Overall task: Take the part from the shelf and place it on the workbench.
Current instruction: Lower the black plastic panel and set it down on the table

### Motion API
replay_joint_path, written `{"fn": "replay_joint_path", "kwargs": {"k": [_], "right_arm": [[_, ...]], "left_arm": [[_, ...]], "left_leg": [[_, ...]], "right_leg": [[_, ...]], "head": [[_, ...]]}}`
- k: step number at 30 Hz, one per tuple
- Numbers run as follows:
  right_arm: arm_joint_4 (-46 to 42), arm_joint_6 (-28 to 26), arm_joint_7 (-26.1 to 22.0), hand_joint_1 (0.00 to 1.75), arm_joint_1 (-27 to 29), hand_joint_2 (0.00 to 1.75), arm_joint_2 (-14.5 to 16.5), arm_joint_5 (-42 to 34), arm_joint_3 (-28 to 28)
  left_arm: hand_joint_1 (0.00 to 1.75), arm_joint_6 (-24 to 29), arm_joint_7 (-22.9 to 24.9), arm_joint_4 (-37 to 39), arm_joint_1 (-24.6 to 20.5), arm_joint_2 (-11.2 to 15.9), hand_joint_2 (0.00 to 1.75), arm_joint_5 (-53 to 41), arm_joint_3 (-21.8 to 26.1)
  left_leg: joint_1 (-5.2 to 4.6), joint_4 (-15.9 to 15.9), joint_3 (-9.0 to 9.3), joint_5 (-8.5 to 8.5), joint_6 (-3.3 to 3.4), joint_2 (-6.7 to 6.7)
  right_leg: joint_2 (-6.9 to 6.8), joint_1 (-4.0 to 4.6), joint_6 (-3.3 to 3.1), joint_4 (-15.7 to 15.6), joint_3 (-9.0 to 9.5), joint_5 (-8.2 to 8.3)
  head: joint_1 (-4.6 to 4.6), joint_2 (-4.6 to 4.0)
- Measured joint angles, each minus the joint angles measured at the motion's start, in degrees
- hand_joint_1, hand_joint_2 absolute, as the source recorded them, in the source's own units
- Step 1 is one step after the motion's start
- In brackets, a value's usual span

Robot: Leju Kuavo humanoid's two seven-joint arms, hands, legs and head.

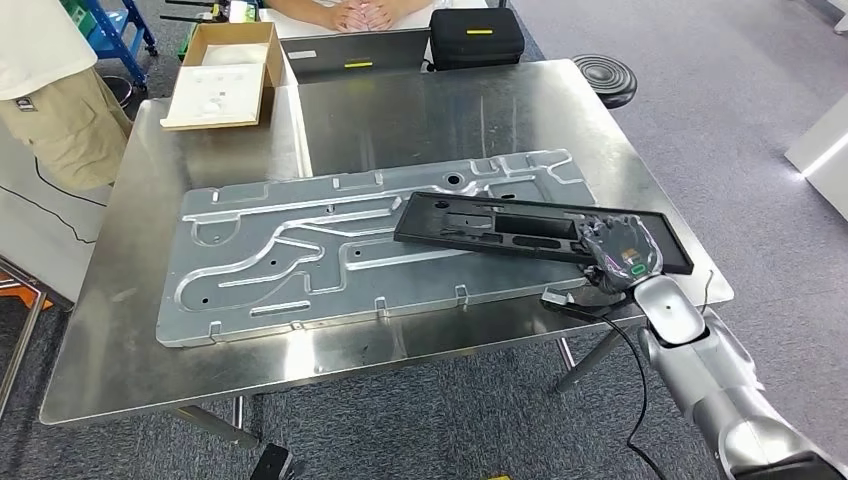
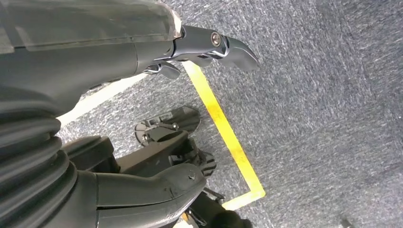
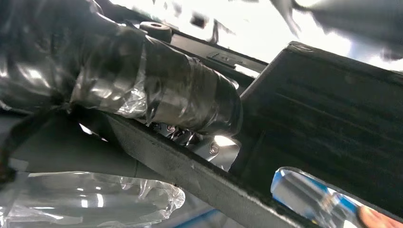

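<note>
The part is a long black plastic tray-like panel. It lies slanted across a large silver stamped metal plate on the steel workbench. My right hand grips the panel's right end near the table's front right corner. In the right wrist view, tape-wrapped fingers curl over the rim of the black panel. My left hand hangs over the grey carpet floor, fingers apart and holding nothing.
An open cardboard box, a laptop and a black case stand at the table's far edge. A person's hands rest behind the laptop; another person stands at far left. A black stool sits at the right.
</note>
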Motion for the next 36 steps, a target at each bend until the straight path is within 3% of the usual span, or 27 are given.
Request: {"fn": "replay_joint_path", "kwargs": {"k": [2, 3, 5, 8, 11, 12, 13, 14, 17, 19, 21, 23, 25, 27, 28, 29, 31, 33, 36], "right_arm": [[0.0, -1.7, 1.8, 1.75, -3.1, 0.00, -1.3, 0.0, 4.9], [-0.3, -2.3, 2.5, 1.75, -4.5, 0.00, -2.0, 0.0, 7.3], [-1.3, -3.0, 3.4, 1.75, -6.6, 0.00, -3.1, 0.0, 11.5], [-3.5, -3.3, 4.1, 1.75, -8.7, 0.00, -4.3, 0.0, 16.1], [-5.8, -3.8, 5.0, 1.75, -9.9, 0.00, -4.6, 0.0, 19.9], [-6.5, -4.1, 5.3, 1.75, -10.1, 0.00, -4.7, 0.0, 21.0], [-7.2, -4.2, 5.4, 1.75, -10.2, 0.00, -4.7, 0.0, 22.1], [-8.0, -4.3, 5.5, 1.75, -10.2, 0.00, -4.7, 0.0, 23.1], [-10.0, -4.4, 5.9, 1.75, -10.3, 0.00, -4.6, 0.0, 25.3], [-10.9, -4.4, 6.1, 1.75, -10.5, 0.00, -4.5, 0.0, 26.3], [-11.4, -4.4, 6.2, 1.75, -10.6, 0.00, -4.4, 0.0, 27.2], [-11.8, -4.4, 6.3, 0.87, -10.6, 0.87, -4.4, 0.0, 27.9], [-12.0, -4.6, 6.3, 0.00, -10.7, 1.75, -4.4, 0.0, 28.5], [-12.0, -5.0, 6.1, 0.00, -10.7, 1.75, -4.4, 0.0, 28.9], [-12.0, -5.3, 6.0, 0.00, -10.5, 1.75, -4.3, 0.0, 29.1], [-12.0, -5.5, 6.0, 0.00, -10.3, 1.75, -4.2, 0.0, 29.3], [-12.0, -6.2, 6.2, 0.00, -10.0, 1.75, -3.9, 0.0, 29.5], [-12.0, -7.1, 6.3, 0.00, -9.9, 1.75, -3.5, 0.0, 29.6], [-12.0, -8.1, 5.4, 0.00, -9.4, 1.75, -3.1, 0.0, 29.3]], "left_arm": [[0.00, -0.1, 0.0, 0.0, -0.1, 0.0, 1.75, 0.0, -0.3], [0.00, -0.2, 0.0, 0.0, -0.1, 0.0, 1.75, 0.0, -0.4], [0.00, -0.3, 0.1, 0.0, 0.0, 0.0, 1.75, 0.0, -0.8], [0.00, -0.5, 0.2, 0.0, 0.0, 0.1, 1.75, 0.1, -1.2], [0.00, -0.7, 0.2, 0.0, 0.0, 0.1, 1.75, 0.1, -1.3], [0.00, -0.8, 0.3, 0.0, 0.0, 0.1, 1.75, 0.1, -1.3], [0.00, -0.8, 0.3, 0.0, 0.1, 0.1, 1.75, 0.2, -1.3], [0.00, -0.9, 0.3, 0.0, 0.1, 0.1, 1.75, 0.2, -1.4], [0.00, -0.8, 0.3, 0.0, -0.1, 0.2, 1.75, 0.1, -1.7], [0.00, -0.8, 0.3, 0.0, -0.1, 0.2, 1.75, 0.0, -2.0], [0.00, -0.8, 0.3, 0.0, -0.1, 0.2, 1.75, 0.0, -2.3], [0.00, -0.7, 0.3, 0.0, -0.1, 0.2, 1.75, -0.1, -2.5], [0.00, -0.5, 0.4, 0.0, -0.2, 0.2, 1.75, -0.3, -2.6], [0.00, 0.5, 1.0, 0.0, -0.1, 0.2, 1.75, -1.0, -2.9], [0.00, 1.1, 1.3, 0.0, -0.1, 0.2, 1.31, -1.4, -3.2], [0.00, 1.4, 1.6, 0.0, -0.1, 0.2, 0.87, -1.6, -3.5], [0.00, 0.8, 1.5, 0.0, -0.2, 0.2, 0.00, -0.8, -3.8], [0.00, -0.3, 1.3, 0.0, -0.2, 0.2, 0.00, 0.4, -3.8], [0.00, -0.5, 1.5, 0.0, -0.2, 0.2, 0.00, 1.0, -3.8]], "left_leg": [[-0.11, 0.7, -0.17, -0.52, -0.29, -0.01], [-0.18, 1.0, -0.31, -0.68, -0.49, 0.00], [-0.25, 1.1, -0.48, -0.74, -0.92, 0.01], [-0.32, 2.5, -1.02, -2.04, -1.86, 0.05], [0.28, 12.2, -5.53, -6.91, -2.89, 0.11], [0.53, 15.5, -7.20, -7.94, -3.16, 0.12], [0.76, 17.0, -8.12, -7.92, -3.38, 0.12], [0.96, 16.3, -7.98, -6.76, -3.55, 0.13], [1.28, 5.2, -3.12, -0.92, -3.65, 0.17], [1.16, 1.2, -1.31, 0.11, -3.35, 0.11], [1.05, 0.8, -1.19, 0.13, -2.73, 0.02], [1.21, 0.2, -0.97, 0.53, -1.90, 0.03], [1.29, -0.2, -0.81, 0.79, -1.25, 0.10], [1.04, -0.2, -0.82, 0.73, -0.97, 0.13], [0.89, -0.1, -0.81, 0.67, -0.88, 0.13], [0.77, 0.0, -0.80, 0.60, -0.82, 0.09], [0.58, 0.3, -0.76, 0.37, -0.80, 0.00], [0.31, 0.7, -0.89, 0.07, -1.07, -0.04], [0.22, 0.7, -1.01, -0.05, -1.77, -0.01]], "right_leg": [[0.02, 0.28, -0.47, -7.1, 3.32, 2.93], [0.04, 0.49, -0.67, -9.2, 4.27, 3.45], [0.10, 0.84, -1.00, -10.2, 4.59, 3.38], [0.03, 0.23, -1.82, -10.9, 4.93, 3.62], [-0.05, 0.00, -2.39, -11.2, 5.15, 3.70], [-0.06, -0.01, -2.41, -11.2, 5.16, 3.68], [-0.06, -0.04, -2.40, -11.1, 5.19, 3.64], [-0.05, -0.11, -2.32, -11.1, 5.24, 3.59], [-0.02, -0.24, -1.70, -10.9, 5.47, 3.26], [-0.01, -0.07, -1.02, -10.9, 5.42, 3.24], [-0.03, -0.01, -0.27, -11.2, 5.51, 3.43], [-0.06, -0.15, 0.24, -10.5, 5.26, 2.66], [-0.04, -0.16, 0.43, -5.3, 2.96, -0.43], [-0.02, -0.08, 0.50, 2.4, -0.70, -3.70], [-0.02, -0.06, 0.46, 4.5, -1.83, -4.07], [-0.02, -0.04, 0.33, 4.5, -1.91, -3.28], [-0.03, 0.11, -0.21, -1.7, 0.91, 0.59], [-0.06, 0.53, -0.85, -8.4, 4.11, 3.01], [0.03, 0.87, -1.37, -10.6, 4.97, 3.17]], "head": [[0.00, 0.00], [0.00, 0.00], [0.01, 0.00], [-0.01, 0.00], [-0.06, 0.01], [-0.06, 0.01], [-0.06, 0.01], [-0.07, 0.00], [-0.07, 0.00], [-0.05, 0.00], [-0.04, 0.00], [-0.03, 0.00], [-0.02, 0.00], [-0.02, 0.00], [-0.02, 0.00], [-0.02, 0.00], [-0.02, 0.00], [-0.03, 0.00], [-0.04, 0.00]]}}
